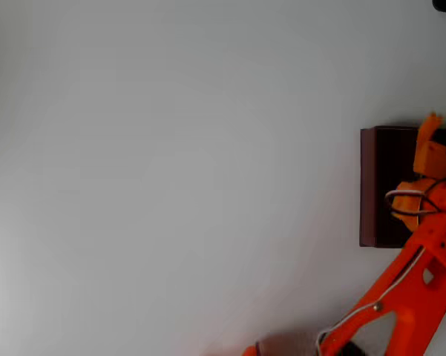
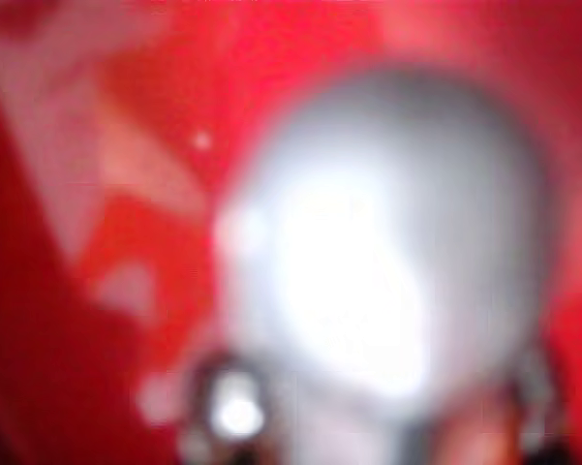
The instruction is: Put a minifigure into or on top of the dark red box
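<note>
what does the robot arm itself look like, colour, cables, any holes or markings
In the overhead view the arm is bright orange plastic, blocky, with small round holes on one segment. A thin pale cable loops near the wrist and runs along the arm. No markings readable.

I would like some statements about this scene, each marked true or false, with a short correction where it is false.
1. The dark red box sits at the right edge of the overhead view. True.
2. The arm is blue. False: the arm is orange.
3. The gripper is above the box. True.
4. The wrist view gives a sharp picture of the minifigure. False: it is heavily blurred, a pale shape amid red, and nothing there can be identified.
5. The box lies in the middle of the table. False: the pale table is bare there; the box is far to the right.
</note>
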### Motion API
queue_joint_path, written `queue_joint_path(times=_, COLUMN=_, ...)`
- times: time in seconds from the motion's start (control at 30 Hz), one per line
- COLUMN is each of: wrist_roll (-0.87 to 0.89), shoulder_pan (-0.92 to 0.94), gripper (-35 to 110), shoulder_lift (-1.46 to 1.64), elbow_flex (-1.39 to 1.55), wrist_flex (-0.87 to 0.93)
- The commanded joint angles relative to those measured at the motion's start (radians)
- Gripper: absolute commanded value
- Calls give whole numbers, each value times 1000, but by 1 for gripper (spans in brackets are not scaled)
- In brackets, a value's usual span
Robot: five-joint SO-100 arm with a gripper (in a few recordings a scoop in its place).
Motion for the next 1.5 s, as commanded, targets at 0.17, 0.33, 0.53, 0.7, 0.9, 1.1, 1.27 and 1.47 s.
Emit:
queue_joint_path(times=0.17, wrist_roll=-98, shoulder_pan=-9, gripper=16, shoulder_lift=94, elbow_flex=-44, wrist_flex=61)
queue_joint_path(times=0.33, wrist_roll=-296, shoulder_pan=-66, gripper=12, shoulder_lift=336, elbow_flex=71, wrist_flex=89)
queue_joint_path(times=0.53, wrist_roll=-566, shoulder_pan=-287, gripper=7, shoulder_lift=914, elbow_flex=523, wrist_flex=-52)
queue_joint_path(times=0.7, wrist_roll=-689, shoulder_pan=-591, gripper=0, shoulder_lift=1440, elbow_flex=867, wrist_flex=-77)
queue_joint_path(times=0.9, wrist_roll=-799, shoulder_pan=-991, gripper=0, shoulder_lift=1891, elbow_flex=1201, wrist_flex=-78)
queue_joint_path(times=1.1, wrist_roll=-925, shoulder_pan=-1173, gripper=0, shoulder_lift=2126, elbow_flex=1471, wrist_flex=2)
queue_joint_path(times=1.27, wrist_roll=-1006, shoulder_pan=-1258, gripper=0, shoulder_lift=2129, elbow_flex=1621, wrist_flex=-11)
queue_joint_path(times=1.47, wrist_roll=-1028, shoulder_pan=-1247, gripper=0, shoulder_lift=2131, elbow_flex=1698, wrist_flex=-29)
